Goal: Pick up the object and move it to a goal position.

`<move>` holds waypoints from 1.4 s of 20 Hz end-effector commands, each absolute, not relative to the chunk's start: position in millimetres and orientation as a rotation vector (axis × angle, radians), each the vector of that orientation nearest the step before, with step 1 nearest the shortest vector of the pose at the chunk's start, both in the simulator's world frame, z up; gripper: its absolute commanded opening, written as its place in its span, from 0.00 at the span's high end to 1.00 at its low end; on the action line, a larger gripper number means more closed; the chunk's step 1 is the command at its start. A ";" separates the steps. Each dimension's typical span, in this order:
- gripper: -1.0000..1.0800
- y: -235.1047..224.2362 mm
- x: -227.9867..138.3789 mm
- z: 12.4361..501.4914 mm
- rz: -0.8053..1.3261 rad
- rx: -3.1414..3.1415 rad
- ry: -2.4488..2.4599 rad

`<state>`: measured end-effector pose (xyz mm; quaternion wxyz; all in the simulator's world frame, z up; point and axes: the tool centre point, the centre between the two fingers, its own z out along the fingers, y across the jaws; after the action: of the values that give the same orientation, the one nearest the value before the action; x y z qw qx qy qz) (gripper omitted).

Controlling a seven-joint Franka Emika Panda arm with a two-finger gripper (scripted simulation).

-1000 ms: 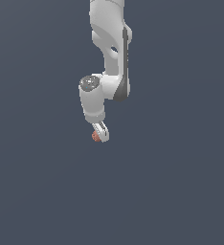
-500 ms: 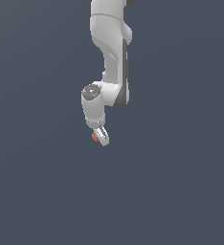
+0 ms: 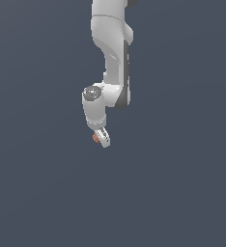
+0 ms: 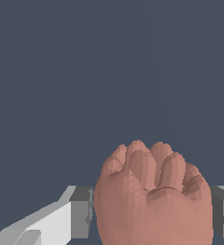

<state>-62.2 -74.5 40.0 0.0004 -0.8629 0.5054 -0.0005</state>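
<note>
Gripper (image 3: pixel 101 140): smooth white casing with grey pads (image 4: pixel 80 213), fingers closed against both sides of the object (image 4: pixel 154 196), which they hold. Object: small reddish-orange lump, matte, rounded, with bumpy lobes across its upper face. In the exterior view it shows as an orange speck at the fingertips, below the glossy white arm (image 3: pixel 110 58). Backdrop uniform dark grey-blue; no counter edge or corner discernible

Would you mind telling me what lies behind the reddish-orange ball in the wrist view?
Behind the ball only the plain dark grey background shows. The gripper holds it, grey pads flanking both sides. The ball covers whatever sits directly behind it and where the pads touch it.
</note>
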 end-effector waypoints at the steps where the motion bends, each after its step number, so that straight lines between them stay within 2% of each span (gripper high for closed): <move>1: 1.00 -74.8 -62.7 39.1 0.000 -2.711 1.588; 11: 1.00 -63.5 -47.0 56.9 -0.002 -2.710 1.588; 28: 1.00 -10.8 29.4 135.8 -0.001 -2.711 1.589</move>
<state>24.5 -13.8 131.1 -0.0002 -0.8629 0.5053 -0.0008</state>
